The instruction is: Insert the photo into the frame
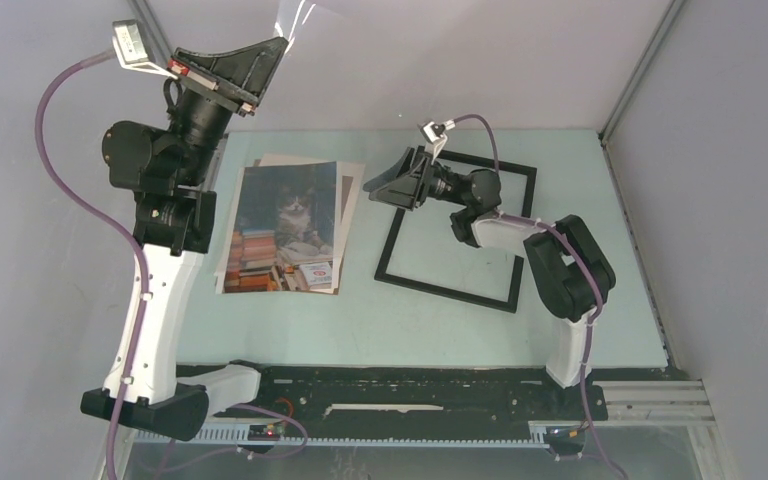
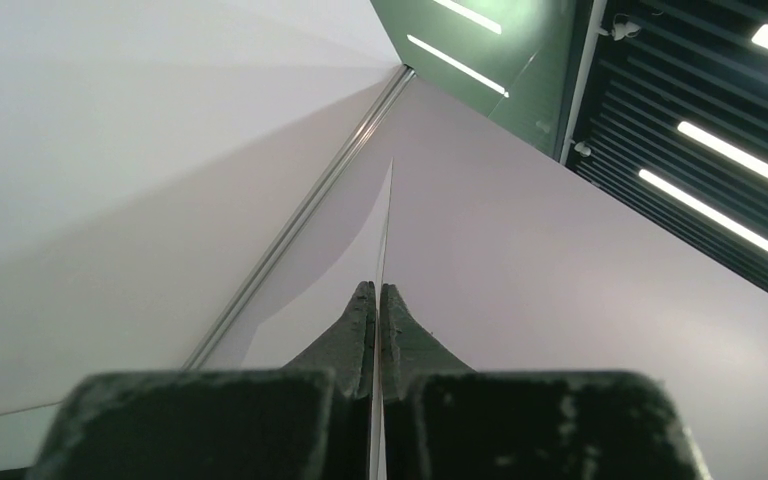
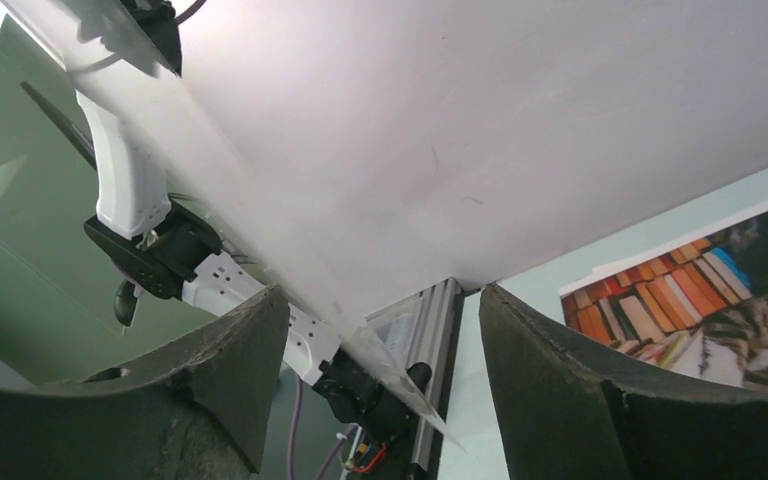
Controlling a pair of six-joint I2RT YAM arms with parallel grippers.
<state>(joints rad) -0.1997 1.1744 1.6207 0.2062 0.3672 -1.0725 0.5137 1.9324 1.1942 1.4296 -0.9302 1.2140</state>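
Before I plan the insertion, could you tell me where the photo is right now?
In the top view the photo lies flat on the left half of the table, atop pale sheets, left of the black frame.

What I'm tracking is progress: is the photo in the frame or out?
Out. The photo lies left of the frame, whose opening shows table.

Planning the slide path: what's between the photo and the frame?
Top view: pale sheet edges poking from under the photo, then a bare table strip before the frame; the open right tool overhangs its far end.
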